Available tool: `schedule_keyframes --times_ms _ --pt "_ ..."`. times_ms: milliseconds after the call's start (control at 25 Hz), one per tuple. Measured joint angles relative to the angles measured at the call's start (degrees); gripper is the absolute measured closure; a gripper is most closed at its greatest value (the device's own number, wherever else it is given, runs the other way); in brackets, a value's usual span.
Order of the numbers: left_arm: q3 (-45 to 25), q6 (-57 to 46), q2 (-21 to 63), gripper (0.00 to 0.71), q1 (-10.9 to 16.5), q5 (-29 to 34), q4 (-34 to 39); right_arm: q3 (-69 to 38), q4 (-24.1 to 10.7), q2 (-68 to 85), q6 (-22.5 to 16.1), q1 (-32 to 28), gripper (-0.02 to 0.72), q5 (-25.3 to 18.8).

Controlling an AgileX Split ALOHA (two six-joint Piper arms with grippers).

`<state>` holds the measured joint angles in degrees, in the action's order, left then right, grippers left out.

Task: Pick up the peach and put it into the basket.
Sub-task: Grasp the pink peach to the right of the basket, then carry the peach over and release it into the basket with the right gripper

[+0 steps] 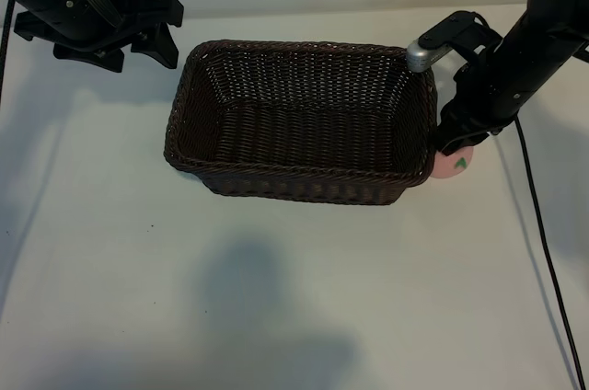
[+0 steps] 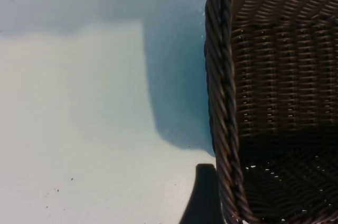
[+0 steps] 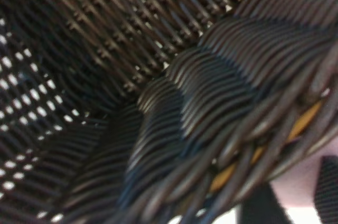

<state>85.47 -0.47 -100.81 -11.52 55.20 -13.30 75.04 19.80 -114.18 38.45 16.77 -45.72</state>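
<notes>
Peach (image 1: 453,166), small, round, pale pink and matte, sits on the table just under our right gripper (image 1: 453,143), touching the large dark brown woven wicker basket (image 1: 299,114). We are at the grasp; whether the fingers have closed on it we cannot tell. Next we need a firm hold, then a lift over the rim. Our left gripper (image 1: 147,36) is parked open beyond the far end.

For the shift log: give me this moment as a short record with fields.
peach: on the table, outside the basket, tight by its right end wall
basket: sits mid-table, nothing seen inside
right gripper: down on the peach from above, beside the basket's right rim; grip not confirmed
left gripper: hangs off the basket's far left corner, holding nothing, jaws open
task status: peach not yet in basket
</notes>
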Motion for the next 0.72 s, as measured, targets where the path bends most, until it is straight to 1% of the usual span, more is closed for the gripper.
schedule_keyframes --times_ms 120,240,280,480,720 --pt "0.00 0.05 0.00 0.132 0.00 0.00 0.00 -0.05 -0.44 -0.83 -1.39 0.00 0.544 0.50" --pt "0.00 0.05 0.00 0.132 0.00 0.00 0.00 -0.11 -2.08 -0.95 -4.79 0.00 0.644 2.11" --pt "0.00 0.05 0.00 0.132 0.00 0.14 0.00 -0.17 -2.86 -0.95 -5.86 0.00 0.660 2.46" --pt "0.00 0.05 0.00 0.132 0.00 0.26 0.00 -0.17 -6.62 -0.95 -10.89 0.00 0.668 2.67" --pt "0.00 0.13 0.00 0.132 0.00 0.27 0.00 -0.21 -10.09 2.15 -14.24 0.00 0.668 2.45"
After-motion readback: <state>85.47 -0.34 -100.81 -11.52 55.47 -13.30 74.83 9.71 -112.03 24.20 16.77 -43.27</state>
